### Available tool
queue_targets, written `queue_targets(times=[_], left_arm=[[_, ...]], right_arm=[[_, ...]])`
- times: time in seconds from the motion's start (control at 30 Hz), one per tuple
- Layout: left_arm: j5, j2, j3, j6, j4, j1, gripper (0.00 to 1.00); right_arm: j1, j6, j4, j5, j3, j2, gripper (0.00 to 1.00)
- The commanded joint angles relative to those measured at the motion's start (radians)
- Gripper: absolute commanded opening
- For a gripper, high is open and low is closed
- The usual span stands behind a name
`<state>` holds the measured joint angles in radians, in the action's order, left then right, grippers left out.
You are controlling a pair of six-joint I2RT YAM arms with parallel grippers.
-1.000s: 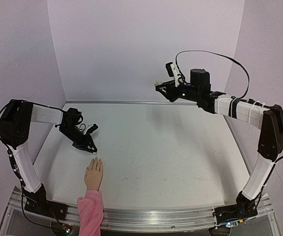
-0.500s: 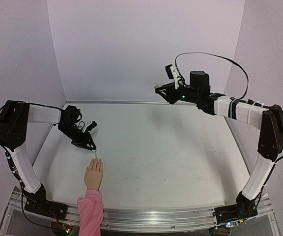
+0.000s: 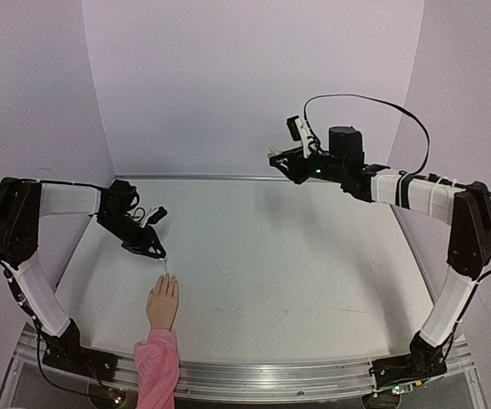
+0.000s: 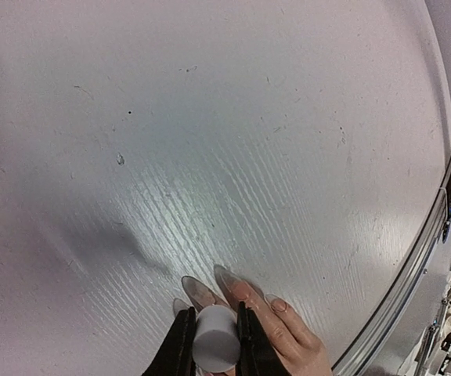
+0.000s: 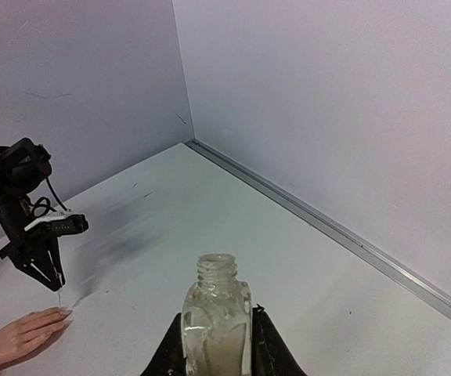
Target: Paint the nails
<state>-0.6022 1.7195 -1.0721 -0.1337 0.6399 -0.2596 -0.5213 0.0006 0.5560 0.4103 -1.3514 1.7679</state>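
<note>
The flesh-coloured mannequin hand (image 3: 163,303) with a pink sleeve (image 3: 157,365) lies palm down at the near left of the table. Its nails (image 4: 203,292) show long and pale just past the cap in the left wrist view. My left gripper (image 3: 153,251) (image 4: 213,313) is shut on a white cylindrical brush cap (image 4: 214,341). The thin brush (image 3: 164,264) (image 5: 59,296) points down just above the fingertips; I cannot tell if it touches them. My right gripper (image 3: 281,156) (image 5: 218,321) is raised over the back of the table, shut on an open clear polish bottle (image 5: 216,309).
The white table (image 3: 280,256) has purple walls at the back and sides. An aluminium rail (image 3: 314,375) runs along the near edge, beside the sleeve. The left arm (image 5: 22,196) shows at the far left of the right wrist view.
My left arm has drawn slightly back and left, while the brush stays near the fingertips. The right gripper with the bottle has barely drifted.
</note>
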Motion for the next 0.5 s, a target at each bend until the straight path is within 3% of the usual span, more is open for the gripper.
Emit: queue_targets(times=[0.0,0.47], left_arm=[[-0.030,0.027,-0.025,-0.033,0.016,-0.005,0.00],[-0.035,0.064,-0.038,-0.034,0.003,-0.009,0.00]], right_arm=[[0.003,0.023,0.074,0.019,-0.002,-0.037,0.00],[0.003,0.032,0.074,0.016,0.001,-0.036,0.00]])
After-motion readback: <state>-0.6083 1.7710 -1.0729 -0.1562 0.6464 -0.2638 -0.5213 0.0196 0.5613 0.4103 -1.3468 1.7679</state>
